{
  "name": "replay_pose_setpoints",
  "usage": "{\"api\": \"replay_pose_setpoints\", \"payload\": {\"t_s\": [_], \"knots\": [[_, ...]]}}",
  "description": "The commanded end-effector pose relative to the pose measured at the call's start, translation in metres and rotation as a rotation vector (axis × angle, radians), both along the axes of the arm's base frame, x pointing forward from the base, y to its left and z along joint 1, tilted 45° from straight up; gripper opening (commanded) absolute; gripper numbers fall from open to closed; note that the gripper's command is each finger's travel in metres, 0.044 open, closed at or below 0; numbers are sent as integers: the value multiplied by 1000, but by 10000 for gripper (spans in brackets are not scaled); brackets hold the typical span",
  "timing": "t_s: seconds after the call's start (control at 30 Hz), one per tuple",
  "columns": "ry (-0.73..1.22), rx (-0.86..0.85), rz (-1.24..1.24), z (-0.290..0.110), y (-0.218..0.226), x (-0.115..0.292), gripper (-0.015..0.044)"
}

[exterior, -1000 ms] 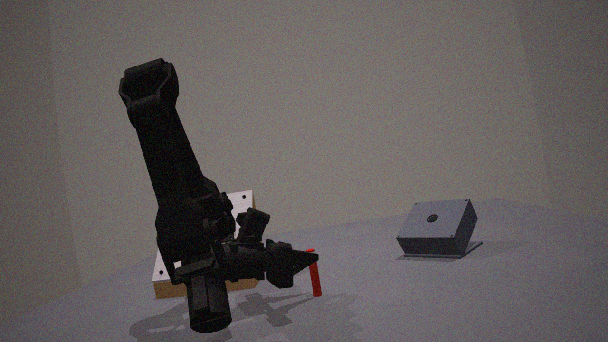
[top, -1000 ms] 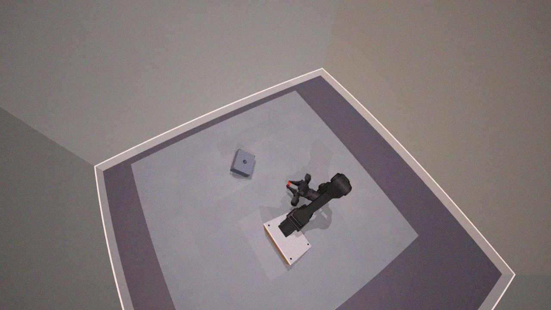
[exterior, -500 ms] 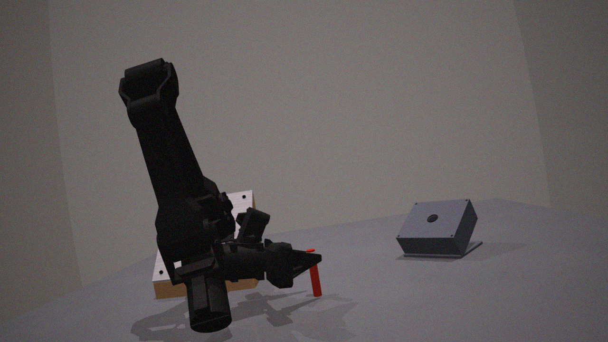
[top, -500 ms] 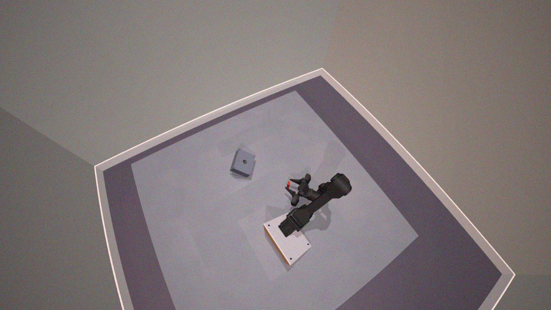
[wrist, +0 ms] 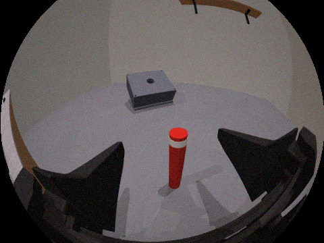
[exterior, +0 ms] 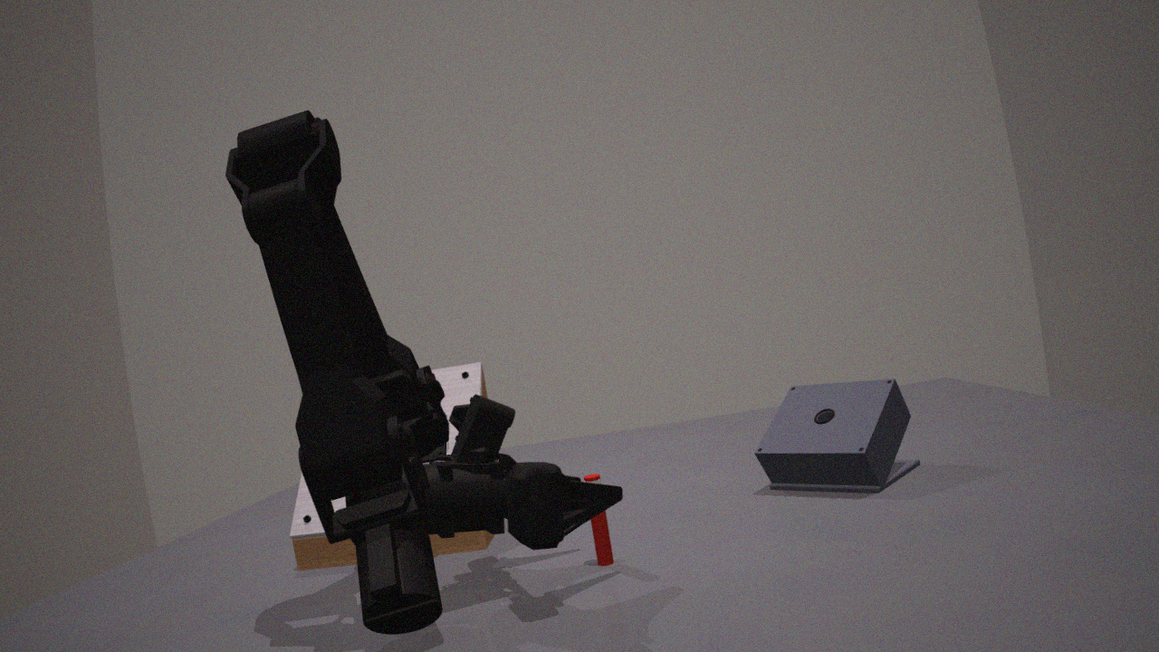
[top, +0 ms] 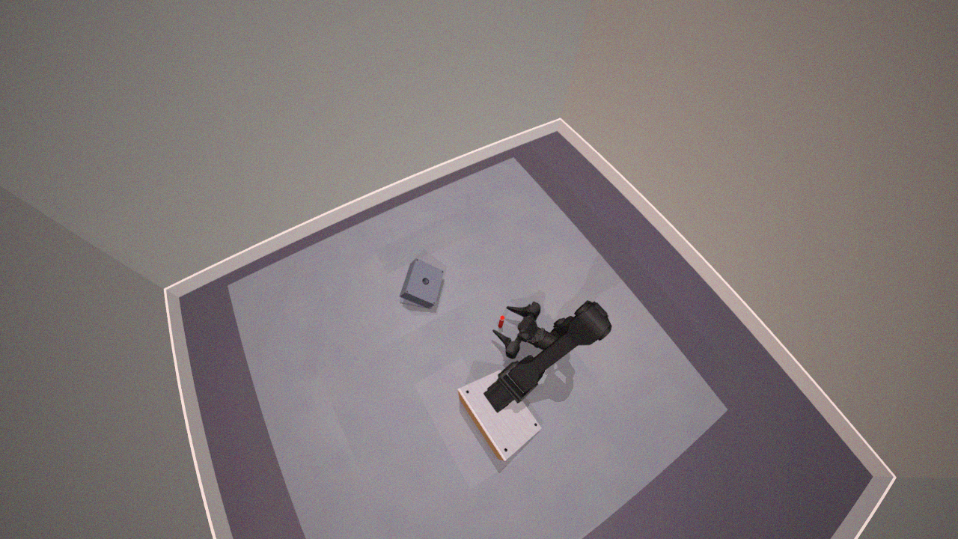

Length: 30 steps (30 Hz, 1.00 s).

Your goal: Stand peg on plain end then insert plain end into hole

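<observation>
While upright between gripper (wrist: 171, 158) fingers, peg (wrist: 177, 160) untouched.

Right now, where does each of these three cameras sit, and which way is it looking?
Top: high overhead, looking down on the table; shows the whole arm.
Exterior: low beside the table, facing across it; shows the arm and the open gripper.
Wrist: on the arm's end, looking forward between its fingers.
All three share the upright red peg and the sloped panel with its hole.

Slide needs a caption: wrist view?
Open jaws flank the red peg standing banded end up, sloped panel beyond.
</observation>
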<state>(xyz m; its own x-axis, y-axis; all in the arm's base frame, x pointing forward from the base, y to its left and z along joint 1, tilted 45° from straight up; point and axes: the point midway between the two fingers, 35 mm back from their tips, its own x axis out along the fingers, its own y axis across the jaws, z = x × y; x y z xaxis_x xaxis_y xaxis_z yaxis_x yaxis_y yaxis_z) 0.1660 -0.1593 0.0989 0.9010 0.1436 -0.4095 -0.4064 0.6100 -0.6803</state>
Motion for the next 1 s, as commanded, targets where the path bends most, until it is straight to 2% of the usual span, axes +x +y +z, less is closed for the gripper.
{"api": "replay_pose_setpoints", "payload": {"t_s": [0.0,0.27,0.5,0.77,0.97], "knots": [[7,-2,2,12,5,3,440],[21,-8,5,72,53,13,440],[-1,-3,0,110,109,5,440],[0,1,-2,112,114,3,440],[152,89,-44,96,111,4,440]]}}
